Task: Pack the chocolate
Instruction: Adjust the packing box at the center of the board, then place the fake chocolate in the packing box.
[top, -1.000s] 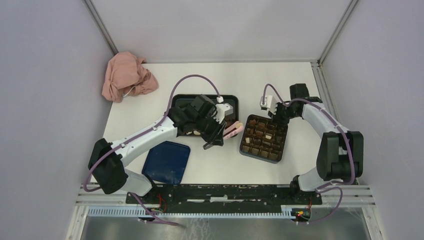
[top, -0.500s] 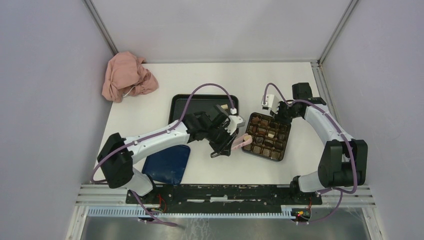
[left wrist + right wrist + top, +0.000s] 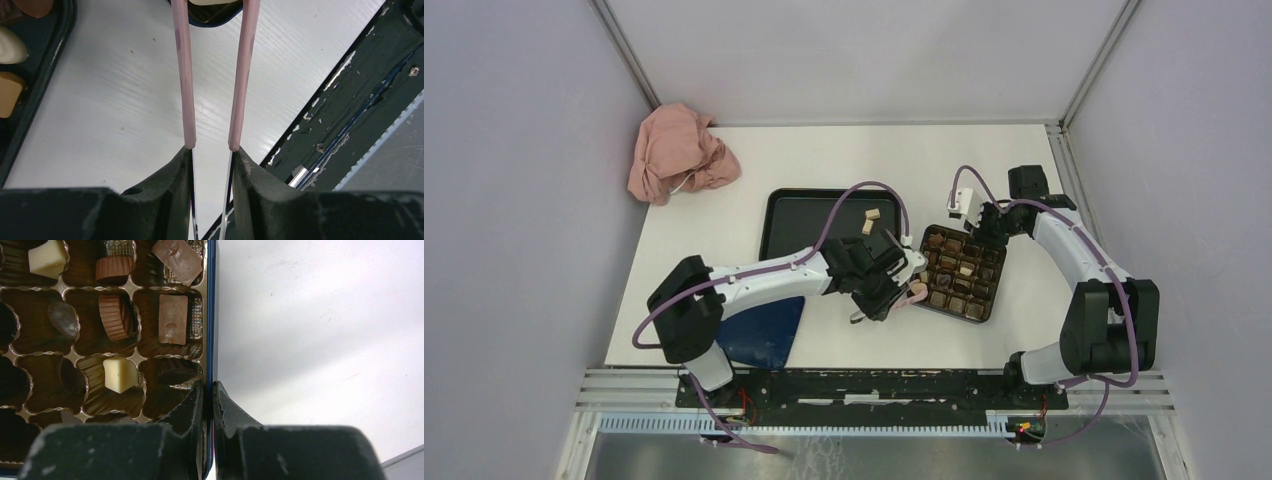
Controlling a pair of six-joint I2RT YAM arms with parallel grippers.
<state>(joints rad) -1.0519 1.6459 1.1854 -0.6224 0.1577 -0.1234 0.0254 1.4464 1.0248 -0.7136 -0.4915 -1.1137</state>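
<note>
Left claw (image 3: 879, 296) is clenched on the handle end of the pink tongs (image 3: 914, 291). Its wrist view shows the fingers squeezing the two pink arms (image 3: 186, 75) part way together, with a gap left between them. The arm stretches across the worktop (image 3: 824, 160) so the tong tips reach the near left corner of the box (image 3: 1001, 285). At the top edge of the left wrist view a pale piece (image 3: 215, 2) shows between the tips, over a dark blue corner. The frame cuts it off, so I cannot tell whether it is gripped.

Right claw (image 3: 209, 385) is clamped on the thin blue wall (image 3: 211, 315) of the box, one finger inside and one outside, at the box's far side (image 3: 977, 225).

Most of the chocolate (image 3: 120, 374) sits in the brown grid cells of the box: white cubes, brown cups, flat tan squares and dark ovals. Several cells are bare. Two tan pieces (image 3: 871, 213) lie at the far right of the black tray (image 3: 769, 215), just left of the box. The left wrist view shows a few more pieces (image 3: 9, 46) along the tray's edge.

The blue lid (image 3: 759, 335) lies on the worktop near the left arm, partly under it. A pink cloth (image 3: 679, 150) is bunched in the far left corner.
</note>
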